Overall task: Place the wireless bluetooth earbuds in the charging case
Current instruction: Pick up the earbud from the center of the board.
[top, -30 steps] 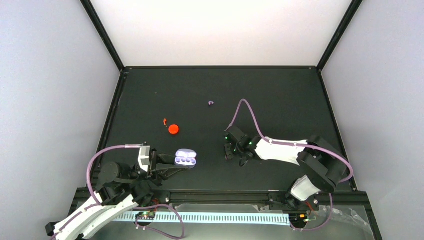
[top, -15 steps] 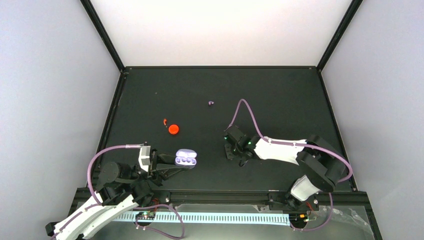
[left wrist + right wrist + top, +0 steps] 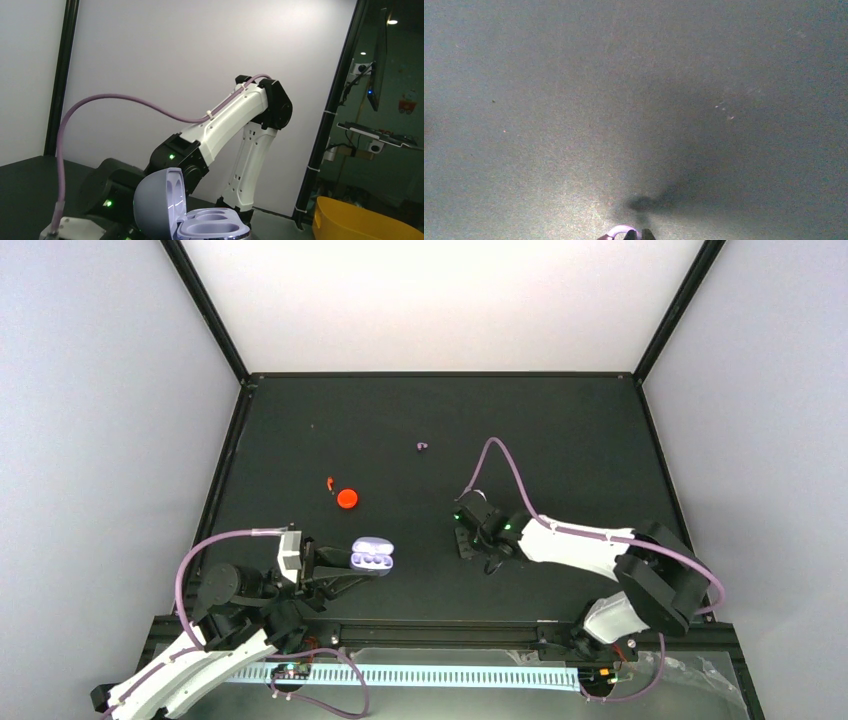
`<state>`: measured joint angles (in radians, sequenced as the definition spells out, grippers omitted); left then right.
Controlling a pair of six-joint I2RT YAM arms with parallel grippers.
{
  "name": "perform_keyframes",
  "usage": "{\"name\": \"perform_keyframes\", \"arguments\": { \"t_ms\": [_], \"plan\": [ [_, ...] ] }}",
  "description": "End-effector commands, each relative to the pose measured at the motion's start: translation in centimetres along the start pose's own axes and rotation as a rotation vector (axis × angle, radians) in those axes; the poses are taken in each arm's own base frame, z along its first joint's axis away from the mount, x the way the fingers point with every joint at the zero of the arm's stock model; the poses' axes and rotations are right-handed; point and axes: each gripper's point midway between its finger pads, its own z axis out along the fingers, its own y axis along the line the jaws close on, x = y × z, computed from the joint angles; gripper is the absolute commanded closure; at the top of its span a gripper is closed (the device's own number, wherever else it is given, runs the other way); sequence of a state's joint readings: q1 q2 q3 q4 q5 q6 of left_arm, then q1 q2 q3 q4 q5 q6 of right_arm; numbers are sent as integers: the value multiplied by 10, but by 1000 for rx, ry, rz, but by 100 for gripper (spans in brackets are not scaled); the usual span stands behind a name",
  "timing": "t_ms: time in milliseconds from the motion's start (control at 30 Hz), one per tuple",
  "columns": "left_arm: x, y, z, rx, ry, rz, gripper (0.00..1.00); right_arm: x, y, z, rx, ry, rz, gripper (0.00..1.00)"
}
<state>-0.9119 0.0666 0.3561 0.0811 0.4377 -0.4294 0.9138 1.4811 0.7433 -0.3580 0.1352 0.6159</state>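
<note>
My left gripper (image 3: 343, 566) is shut on the pale lavender charging case (image 3: 372, 556) near the table's front left. In the left wrist view the case (image 3: 200, 222) has its lid up and both wells are bare; my fingers are hidden there. My right gripper (image 3: 466, 540) hangs over the middle of the table, to the right of the case. In the right wrist view its tips (image 3: 639, 235) are shut on a lavender earbud (image 3: 619, 231) at the bottom edge, above its shadow. Another lavender earbud (image 3: 422, 447) lies further back.
A round red-orange case (image 3: 347, 499) sits left of centre with a red-orange earbud (image 3: 330, 483) just behind it. The right arm (image 3: 235, 115) fills the middle of the left wrist view. A yellow bin (image 3: 360, 222) stands beyond the table's front right corner.
My right gripper has shut on the lavender earbud and shifted slightly right, its elbow swinging outward. The left arm and the case have not moved.
</note>
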Motion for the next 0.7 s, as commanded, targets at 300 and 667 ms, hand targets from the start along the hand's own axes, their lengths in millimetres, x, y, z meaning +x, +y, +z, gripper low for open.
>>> {"name": "perform_keyframes", "arguments": {
  "t_ms": [300,667],
  "plan": [
    [-6,5,7,-20,-22,16,99,-46,-10,-63,39,-229,33,99],
    [-35,11,25,-34,-108,129,98,-117,-12,-212,32,-529,-46,99]
  ]
}}
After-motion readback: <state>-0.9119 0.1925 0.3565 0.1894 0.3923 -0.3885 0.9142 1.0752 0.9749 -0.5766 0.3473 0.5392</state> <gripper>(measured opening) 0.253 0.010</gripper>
